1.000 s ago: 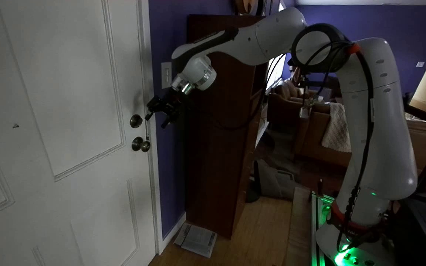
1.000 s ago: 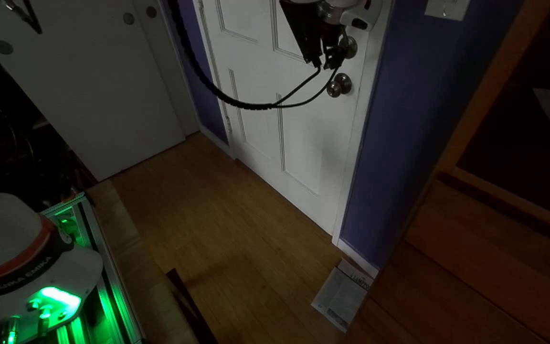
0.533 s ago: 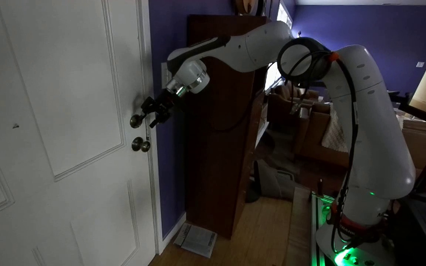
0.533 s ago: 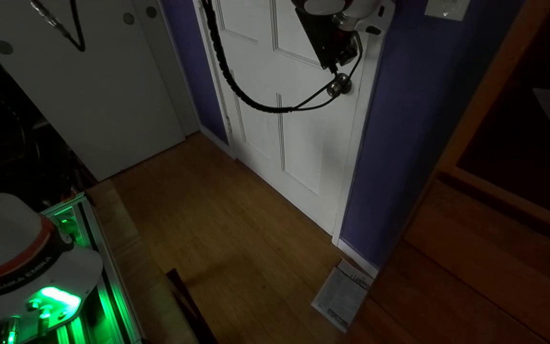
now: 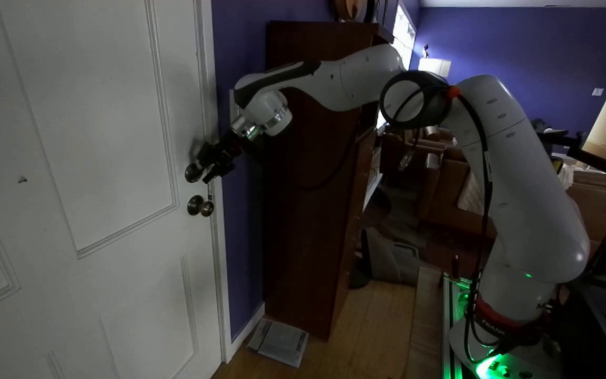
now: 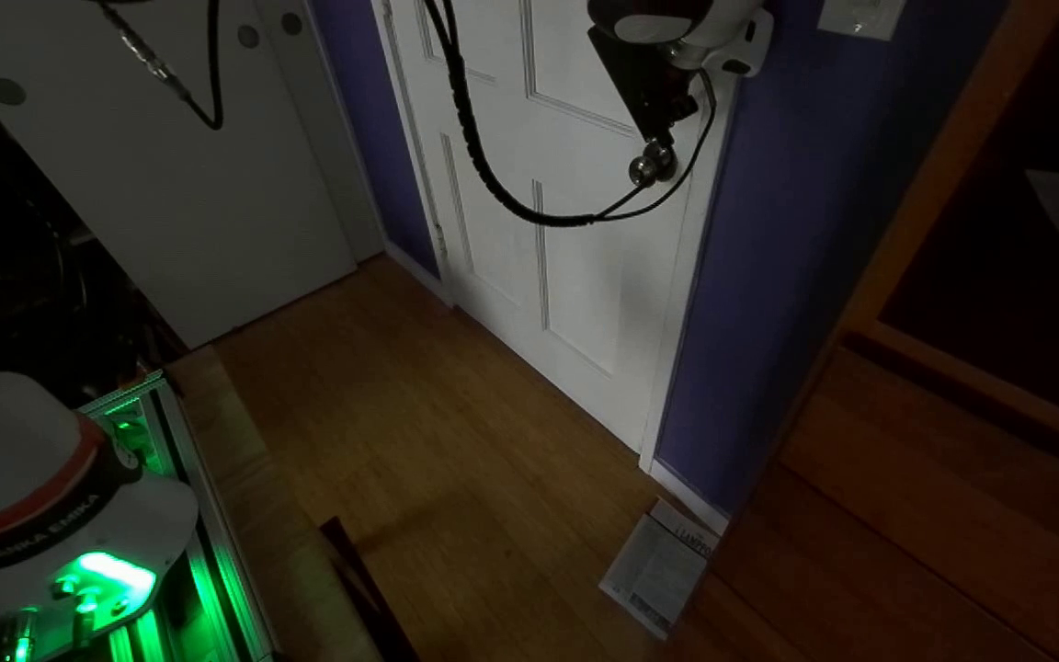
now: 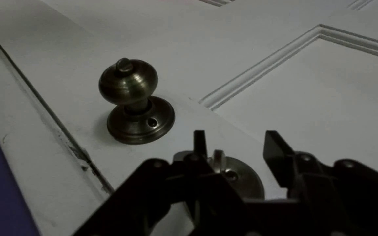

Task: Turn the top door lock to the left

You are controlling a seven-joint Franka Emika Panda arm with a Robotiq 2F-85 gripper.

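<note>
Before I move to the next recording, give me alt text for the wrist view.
Open gripper in front of the lock on a white door, the thumb-turn showing between the fingers, nearer the one at picture left; whether they touch it can't be told. The knob appears above and left of the lock in this view.

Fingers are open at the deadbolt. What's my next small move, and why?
Probably ease the fingers slightly toward the wrist view's left before closing: the deadbolt thumb-turn shows between them, but much nearer that side's finger. Centring should give an evener grip.
</note>
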